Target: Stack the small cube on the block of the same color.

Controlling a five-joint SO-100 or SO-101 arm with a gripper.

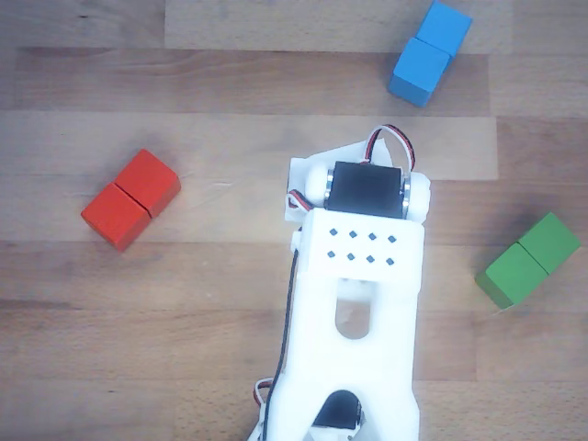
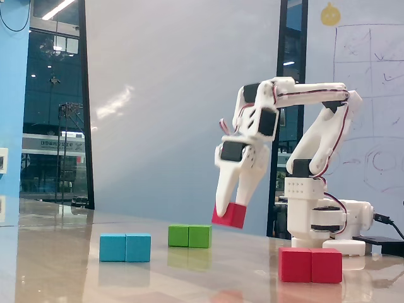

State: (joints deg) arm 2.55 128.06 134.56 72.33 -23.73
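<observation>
Your end effector (image 2: 230, 211) pinches the small red cube (image 2: 230, 215) mid-frame; the red block (image 2: 310, 264) lies lower right on the tabletop (image 2: 189, 278), long axis across the fixed view.

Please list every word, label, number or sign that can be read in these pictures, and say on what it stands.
No text can be read in either view.
The whiteboard in the fixed view carries faint drawn lines, too pale to read.
The lit strip behind the window is too small and blurred to read.
The blocks and arm show no lettering.

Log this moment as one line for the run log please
gripper: shut on small red cube, held in air | red block: on table, bare top | blue block, green block: untouched | stack: not yet done
</observation>
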